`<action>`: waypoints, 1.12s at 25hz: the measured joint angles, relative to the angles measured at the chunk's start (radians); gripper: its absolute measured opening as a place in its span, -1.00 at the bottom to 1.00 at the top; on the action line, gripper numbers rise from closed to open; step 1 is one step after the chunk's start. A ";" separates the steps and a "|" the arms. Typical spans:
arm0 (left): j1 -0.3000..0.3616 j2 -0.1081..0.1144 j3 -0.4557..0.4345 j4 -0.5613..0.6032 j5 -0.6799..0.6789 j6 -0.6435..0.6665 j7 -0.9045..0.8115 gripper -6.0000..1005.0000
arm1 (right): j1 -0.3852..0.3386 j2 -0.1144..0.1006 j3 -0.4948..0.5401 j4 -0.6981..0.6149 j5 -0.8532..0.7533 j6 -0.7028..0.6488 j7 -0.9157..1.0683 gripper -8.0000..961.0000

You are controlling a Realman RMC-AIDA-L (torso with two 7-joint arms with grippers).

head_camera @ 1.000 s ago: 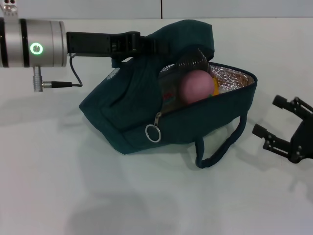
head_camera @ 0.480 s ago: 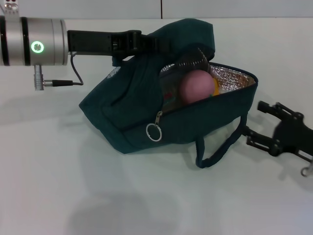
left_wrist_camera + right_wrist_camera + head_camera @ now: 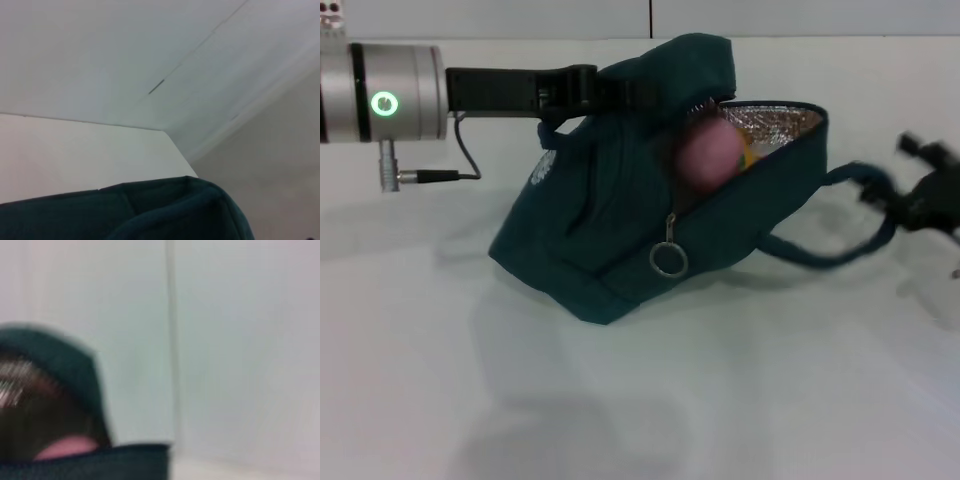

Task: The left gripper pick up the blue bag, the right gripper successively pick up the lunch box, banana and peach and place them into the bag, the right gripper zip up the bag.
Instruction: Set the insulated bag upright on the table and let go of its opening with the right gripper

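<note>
Since half a second ago the right gripper [image 3: 920,190] has swung outward, and it seems to have caught the strap [image 3: 840,240] — the loop that hung slack at the front of the bag [image 3: 610,230] is now drawn taut toward it. The bag has tipped with the pull, its open mouth turned more upward and the zip ring [image 3: 669,259] shifted to the right. Motion blur hides the right fingers, but they are open, not closed on the strap, and at most hooked behind it.

At the bag's upper rear the left gripper [image 3: 620,92] is pinched on the fabric, holding that edge high so the mouth stays open and the body does not slide across the table [image 3: 740,400]. Inside, the peach [image 3: 708,152] sits just under the silver lining [image 3: 775,120], with a sliver of yellow — probably the banana [image 3: 748,156] — beside it. Loading looks done; by my reading, tensioning the strap steadies the bag for zipping.
</note>
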 joint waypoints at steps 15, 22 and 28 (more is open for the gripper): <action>0.052 -0.002 0.001 -0.074 -0.051 0.048 0.072 -0.82 | -0.134 -0.018 -0.031 -0.210 0.144 -0.387 -0.038 0.69; 0.058 -0.006 0.000 -0.260 -0.106 0.070 0.226 -0.82 | -0.112 -0.019 -0.036 -0.364 0.085 -0.344 0.083 0.69; 0.078 -0.016 0.006 -0.346 -0.207 0.106 0.412 -0.81 | -0.025 -0.017 -0.040 -0.364 -0.027 -0.157 0.186 0.69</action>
